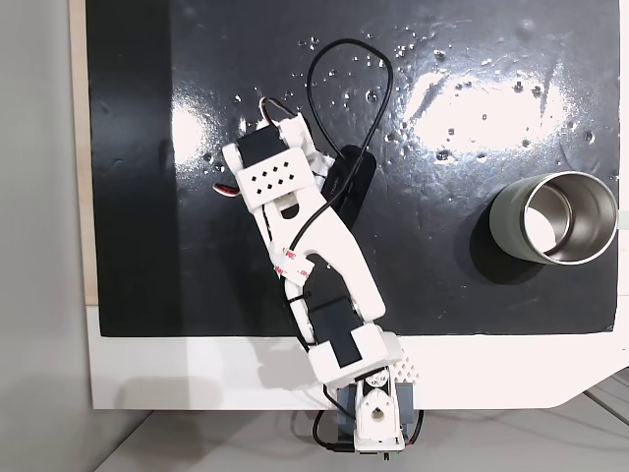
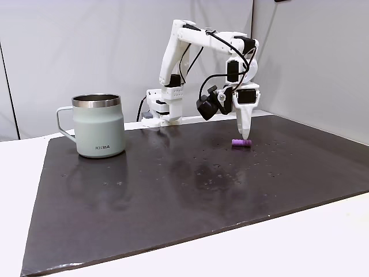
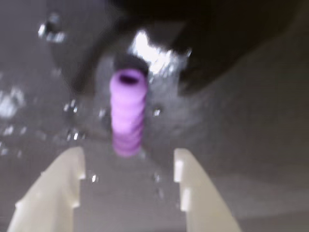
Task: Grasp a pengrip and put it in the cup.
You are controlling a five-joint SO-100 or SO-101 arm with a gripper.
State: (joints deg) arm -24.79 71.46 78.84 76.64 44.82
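You're at the approach: your claw (image 3: 129, 166) is open and empty, its tips just short of the small purple ridged rubber pengrip (image 3: 127, 112). Lower, straddle it, then close.

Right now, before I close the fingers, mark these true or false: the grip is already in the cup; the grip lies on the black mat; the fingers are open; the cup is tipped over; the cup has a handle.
1. The grip is already in the cup. False: the purple grip lies on the mat, far from the cup.
2. The grip lies on the black mat. True.
3. The gripper is open. True: in the wrist view its two fingers stand apart, with the grip just ahead of the gap.
4. The cup is tipped over. False: it stands upright, mouth up.
5. The cup has a handle. True, seen in a fixed view.
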